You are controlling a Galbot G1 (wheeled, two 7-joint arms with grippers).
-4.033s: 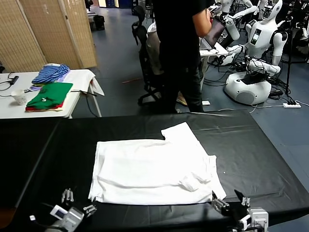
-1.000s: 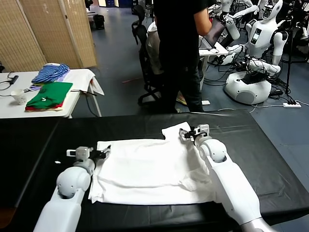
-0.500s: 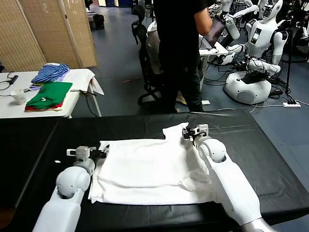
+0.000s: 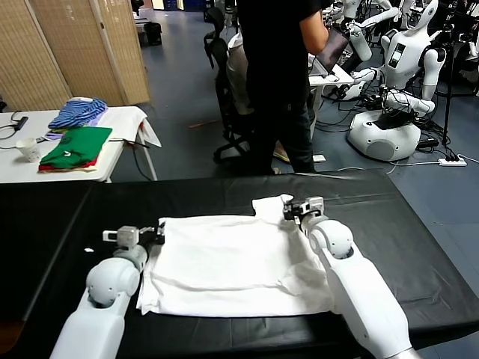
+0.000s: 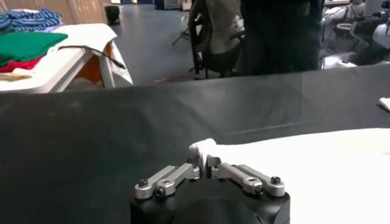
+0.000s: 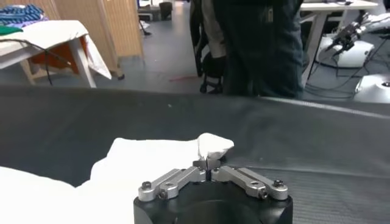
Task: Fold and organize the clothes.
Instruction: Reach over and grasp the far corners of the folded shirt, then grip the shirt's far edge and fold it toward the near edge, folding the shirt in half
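While it lies spread across the middle of the black table (image 4: 419,247), the white T-shirt (image 4: 232,262) looks plain and rumpled, with soft creases running across its body and a bunched fold near its lower right. One short sleeve (image 4: 271,203) juts toward the upper middle of the frame. No printed logo or writing can be read on the cloth from any view.

At the shirt's upper left corner, the left gripper (image 4: 159,233) has its fingers closed together on a small tuft of the white fabric; the left wrist view shows that pinched tuft (image 5: 203,148) standing up just above the jaws of the left gripper (image 5: 209,171). At the upper right, by the sleeve, the right gripper (image 4: 292,212) is likewise clamped on the shirt's edge, and the right wrist view shows a raised nub of cloth (image 6: 214,145) held at the tips of the right gripper (image 6: 208,164).

In the upper left of the head view a white side table (image 4: 127,120) carries folded green (image 4: 77,144) and striped blue (image 4: 77,114) garments. A person in black (image 4: 278,82) stands beyond the table's far edge.
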